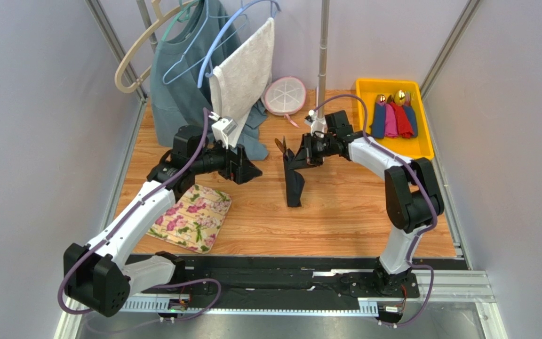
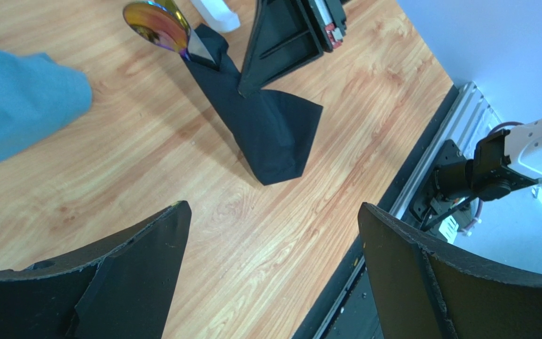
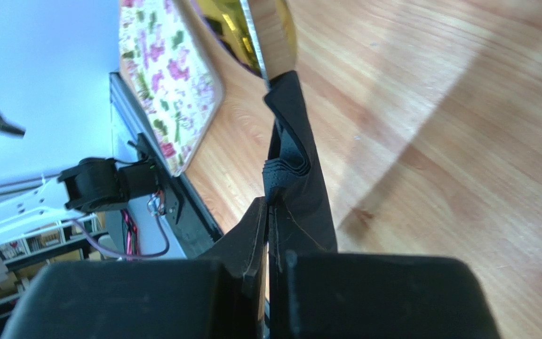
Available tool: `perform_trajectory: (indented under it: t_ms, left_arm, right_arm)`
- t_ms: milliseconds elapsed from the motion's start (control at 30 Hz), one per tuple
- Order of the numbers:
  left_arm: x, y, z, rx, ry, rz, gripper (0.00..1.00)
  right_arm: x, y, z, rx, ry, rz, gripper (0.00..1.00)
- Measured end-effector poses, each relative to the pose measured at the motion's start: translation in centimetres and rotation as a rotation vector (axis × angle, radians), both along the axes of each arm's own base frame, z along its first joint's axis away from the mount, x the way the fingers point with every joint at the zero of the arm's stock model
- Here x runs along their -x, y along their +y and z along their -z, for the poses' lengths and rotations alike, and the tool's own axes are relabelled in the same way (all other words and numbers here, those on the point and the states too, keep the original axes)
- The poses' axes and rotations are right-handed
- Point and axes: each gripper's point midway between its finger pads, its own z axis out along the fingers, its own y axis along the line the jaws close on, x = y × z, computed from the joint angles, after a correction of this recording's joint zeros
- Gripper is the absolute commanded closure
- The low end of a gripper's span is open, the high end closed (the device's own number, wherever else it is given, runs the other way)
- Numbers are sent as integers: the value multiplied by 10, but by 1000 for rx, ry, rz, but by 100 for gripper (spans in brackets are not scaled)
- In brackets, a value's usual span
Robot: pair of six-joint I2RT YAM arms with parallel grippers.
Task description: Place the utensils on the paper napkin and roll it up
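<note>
Top external, then wrists: napkin bundle gripped right

Top external: right gripper (image 1: 302, 157) clenched on paper napkin (image 1: 294, 185) at middle of table (image 1: 351, 212), spoon (image 1: 281, 146) poking out above.
Left wrist: left gripper (image 2: 272, 206) spread wide, bundle well ahead of jaws.
Right wrist: black folds pinched between jaws.

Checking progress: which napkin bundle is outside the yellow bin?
The black napkin, pinched by the right gripper; blue, pink and red bundles lie in the bin.

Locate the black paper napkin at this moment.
In the top view the paper napkin is mid-table, bunched and pinched at its upper end by the right gripper, to the right of the floral mat.
</note>
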Motion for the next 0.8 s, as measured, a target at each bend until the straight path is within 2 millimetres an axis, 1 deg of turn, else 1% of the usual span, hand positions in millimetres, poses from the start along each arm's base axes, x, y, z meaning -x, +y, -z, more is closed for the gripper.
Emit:
perform_trajectory:
  t_ms: [133, 200, 300, 433, 533, 633, 700, 800]
  left_arm:
    - [-2, 5, -18, 56, -65, -27, 4]
    - [1, 10, -24, 96, -99, -42, 4]
    - [10, 13, -27, 146, -156, -27, 3]
    - [26, 10, -22, 204, -205, 24, 5]
    - [33, 6, -25, 246, -224, 66, 5]
    - [37, 1, -38, 304, -265, 102, 5]
    - [40, -1, -48, 340, -294, 121, 5]
    - [45, -5, -62, 378, -339, 157, 7]
  right_arm:
    - [7, 2, -26, -45, -54, -39, 100]
    - [12, 3, -42, -71, -82, -65, 100]
    - [20, 4, -68, -109, -122, -98, 100]
    - [34, 4, -114, -173, -205, -149, 100]
    - [48, 5, -151, -225, -276, -195, 100]
    - [65, 7, -183, -273, -342, -242, 100]
    - [80, 9, -201, -302, -383, -279, 100]
    - [99, 14, -221, -334, -425, -328, 100]
